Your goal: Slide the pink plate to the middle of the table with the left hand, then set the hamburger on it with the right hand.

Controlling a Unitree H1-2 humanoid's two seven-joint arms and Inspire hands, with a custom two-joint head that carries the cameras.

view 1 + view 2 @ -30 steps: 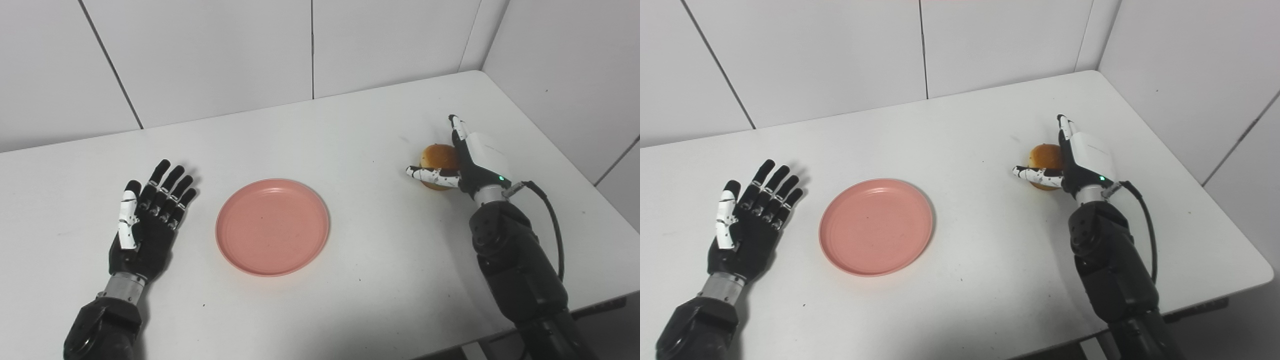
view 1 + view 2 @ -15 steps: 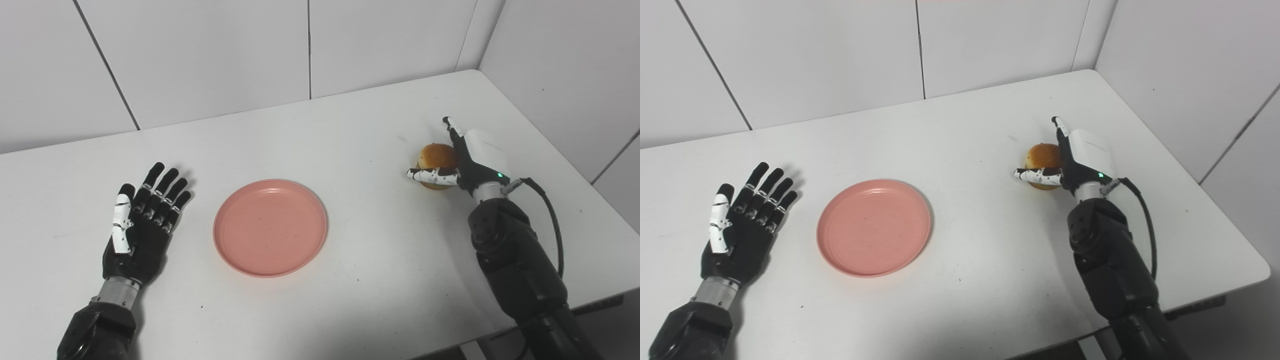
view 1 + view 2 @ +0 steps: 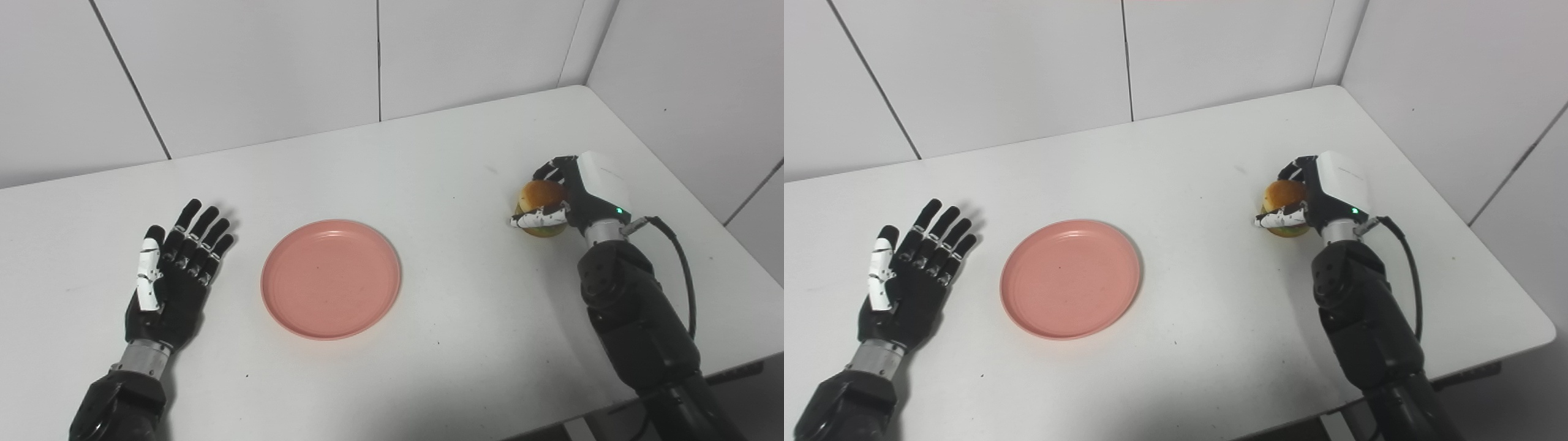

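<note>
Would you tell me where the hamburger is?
The hamburger sits on the table's right side, gripped by the right hand, well right of the plate.

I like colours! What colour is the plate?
Pink, plain all over. The plate shows best in the left eye view.

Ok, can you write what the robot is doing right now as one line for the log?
step: grasp hamburger | right hand: shut on hamburger | left hand: open, fingers raised | pink plate: mid-table, empty

A white surface [image 3: 429, 159] with a rounded far corner sits against white panelled walls [image 3: 245, 67] divided by thin dark seams.
</note>
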